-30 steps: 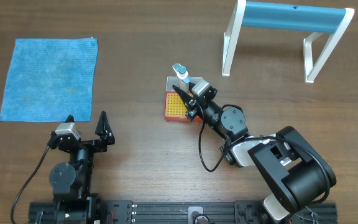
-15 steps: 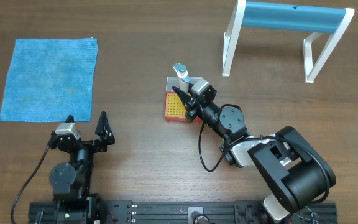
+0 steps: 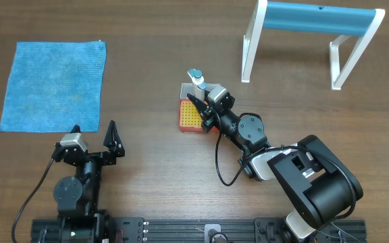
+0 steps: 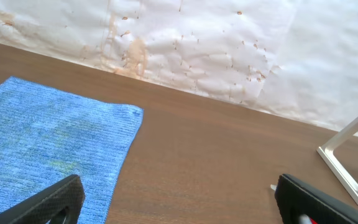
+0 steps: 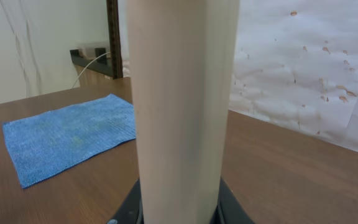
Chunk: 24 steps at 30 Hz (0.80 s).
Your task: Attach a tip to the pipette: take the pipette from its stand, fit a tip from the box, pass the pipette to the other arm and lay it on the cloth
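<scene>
The white pipette [image 3: 198, 81] with its blue cap stands upright over the orange tip box [image 3: 188, 116] in the middle of the table. My right gripper [image 3: 205, 102] is shut on it. In the right wrist view the pipette's pale barrel [image 5: 179, 106] rises straight up between the jaws. The blue cloth [image 3: 54, 86] lies flat at the far left, and it appears as the blue cloth [image 5: 67, 135] behind the barrel. My left gripper [image 3: 93, 128] is open and holds nothing, just off the cloth's near right corner; the cloth [image 4: 39, 146] lies ahead of its black fingers [image 4: 51, 202].
The pipette stand [image 3: 316, 16], a blue bar on white legs, stands at the far right. One white leg [image 4: 347, 165] of it sits off in the distance in the left wrist view. A papered wall closes the far side of the table.
</scene>
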Tool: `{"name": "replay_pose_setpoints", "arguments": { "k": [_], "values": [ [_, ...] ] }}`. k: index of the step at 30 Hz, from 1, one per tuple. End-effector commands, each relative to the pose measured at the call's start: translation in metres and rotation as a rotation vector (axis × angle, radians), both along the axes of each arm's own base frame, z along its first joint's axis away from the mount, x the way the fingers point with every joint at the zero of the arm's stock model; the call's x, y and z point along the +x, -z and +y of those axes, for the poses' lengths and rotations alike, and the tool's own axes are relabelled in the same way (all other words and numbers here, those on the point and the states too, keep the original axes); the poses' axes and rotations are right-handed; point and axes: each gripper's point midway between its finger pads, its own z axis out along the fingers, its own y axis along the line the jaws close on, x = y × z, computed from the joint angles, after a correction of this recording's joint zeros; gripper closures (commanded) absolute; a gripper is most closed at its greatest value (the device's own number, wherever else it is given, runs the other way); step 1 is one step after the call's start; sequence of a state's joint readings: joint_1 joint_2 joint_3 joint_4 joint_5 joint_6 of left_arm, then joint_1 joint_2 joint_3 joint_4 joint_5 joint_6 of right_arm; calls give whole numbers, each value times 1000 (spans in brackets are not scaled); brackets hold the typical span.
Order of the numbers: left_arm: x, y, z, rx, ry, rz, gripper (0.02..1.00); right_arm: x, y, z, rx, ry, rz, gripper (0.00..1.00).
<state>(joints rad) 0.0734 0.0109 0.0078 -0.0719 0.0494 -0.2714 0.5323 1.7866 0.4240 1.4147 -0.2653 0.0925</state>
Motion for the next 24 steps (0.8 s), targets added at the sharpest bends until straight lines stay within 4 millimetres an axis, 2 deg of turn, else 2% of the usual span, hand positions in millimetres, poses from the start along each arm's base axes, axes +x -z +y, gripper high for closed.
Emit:
{"name": "replay_pose_setpoints", "arguments": {
  "k": [1,5,11,18,22,24],
  "values": [
    [0,1,0,-9,2,0,27,0,-3,6,16,-24,-2,919],
    [0,1,0,-9,2,0,27,0,0,6,11,-24,7,919],
    [0,1,0,-9,2,0,27,1,22,7,-12,-24,49,919],
    [0,1,0,-9,2,0,29,-10,46,0,-51,-23,114,919],
    [0,1,0,-9,2,0,27,-10,46,0,-52,-23,116,919],
    [0,1,0,-9,2,0,27,-10,40,0,-39,-23,94,919]
  ]
}}
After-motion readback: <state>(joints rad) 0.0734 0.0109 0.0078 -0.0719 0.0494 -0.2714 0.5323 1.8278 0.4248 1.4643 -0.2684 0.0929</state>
